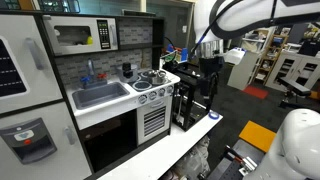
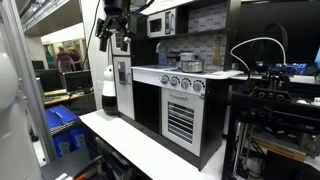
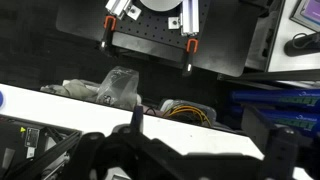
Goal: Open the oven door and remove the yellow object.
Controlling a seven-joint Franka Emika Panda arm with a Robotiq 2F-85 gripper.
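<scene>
The white toy microwave oven sits at the top of the play kitchen. Its white-framed oven door (image 1: 73, 37) with the dark window is shut; it also shows in an exterior view (image 2: 163, 23). The yellow object is visible inside the microwave. My gripper (image 1: 207, 48) hangs high in the air, off to the side of the kitchen and well away from the oven door; it also shows in an exterior view (image 2: 112, 42). Its fingers are spread and empty. In the wrist view the gripper (image 3: 200, 155) looks down past the white table edge (image 3: 180, 120).
Below the microwave are a grey sink (image 1: 100, 95), a stove with knobs (image 1: 152, 92) and a larger white oven door (image 1: 108, 143) with a striped window. A black frame (image 1: 190, 100) stands beside the kitchen. Blue bins (image 2: 60, 130) sit on the floor.
</scene>
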